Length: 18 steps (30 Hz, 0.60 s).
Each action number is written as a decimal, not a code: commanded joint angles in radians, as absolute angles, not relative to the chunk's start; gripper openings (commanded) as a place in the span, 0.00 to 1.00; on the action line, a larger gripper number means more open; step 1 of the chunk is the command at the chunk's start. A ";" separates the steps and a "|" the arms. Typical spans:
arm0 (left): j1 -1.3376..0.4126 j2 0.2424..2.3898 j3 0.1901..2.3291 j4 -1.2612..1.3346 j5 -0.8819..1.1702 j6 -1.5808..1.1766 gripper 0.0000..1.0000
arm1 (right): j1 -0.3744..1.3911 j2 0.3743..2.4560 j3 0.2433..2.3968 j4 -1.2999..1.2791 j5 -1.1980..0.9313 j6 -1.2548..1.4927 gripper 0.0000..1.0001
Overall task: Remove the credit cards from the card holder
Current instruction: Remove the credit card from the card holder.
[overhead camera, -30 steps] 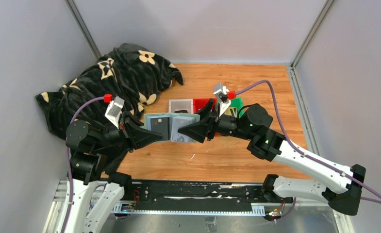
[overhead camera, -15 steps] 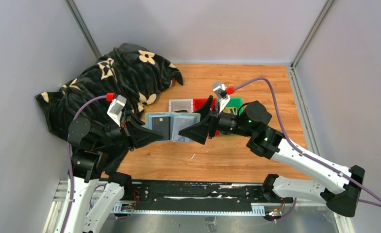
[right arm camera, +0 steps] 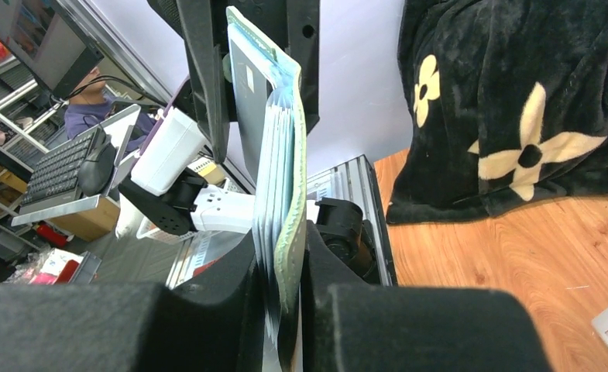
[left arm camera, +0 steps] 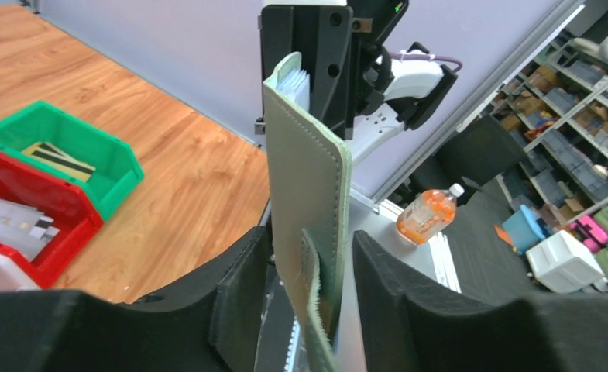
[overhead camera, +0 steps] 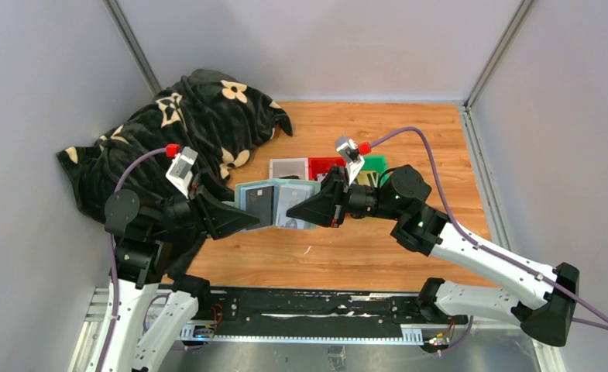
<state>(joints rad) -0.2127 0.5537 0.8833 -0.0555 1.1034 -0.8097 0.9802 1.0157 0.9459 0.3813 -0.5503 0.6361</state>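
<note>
Holder (overhead camera: 273, 203): spread open and lifted off the counter (overhead camera: 378, 248), strung between the two tools, its inner face up toward the overhead camera.
Right tool (overhead camera: 297, 213): clamped on the holder's right edge; its wrist view shows both pads pressed on the stacked slot layers.
Left tool (overhead camera: 246, 219): jaws parted around the left edge, a sliver of gap on each side in its wrist view, so it brackets that edge and does not pinch it; the closing tab hangs between the fingers.
Long axis: runs left to right, tool to tool.
Cards (overhead camera: 260, 203): a black one sits in the left half, nearer the left tool; others in the right half are too small to read.
Key relation: the free left tool is just beside the black card, and the right tool carries the holder; judged, the left arm is the one placed to pull.
Risk: with one grip only, the holder may sag or fold.
Trays (overhead camera: 324, 164): behind the holder, on the counter.
Blanket (overhead camera: 184, 132): heaped far left.
</note>
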 commanded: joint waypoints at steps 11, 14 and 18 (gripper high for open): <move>-0.216 0.582 0.863 0.126 1.120 -0.967 0.17 | 0.973 0.984 0.905 0.503 -0.601 0.690 0.00; -0.216 0.581 0.870 0.093 1.105 -0.937 0.06 | 0.969 0.980 0.908 0.478 -0.592 0.685 0.26; -0.216 0.591 0.924 -0.118 1.056 -0.776 0.00 | 0.908 0.947 0.970 0.314 -0.540 0.639 0.55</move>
<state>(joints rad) -0.2127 0.5781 0.8738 0.0360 1.0988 -0.9001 0.9691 0.9924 0.9127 0.4267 -0.5751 0.6785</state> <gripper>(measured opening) 0.123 0.473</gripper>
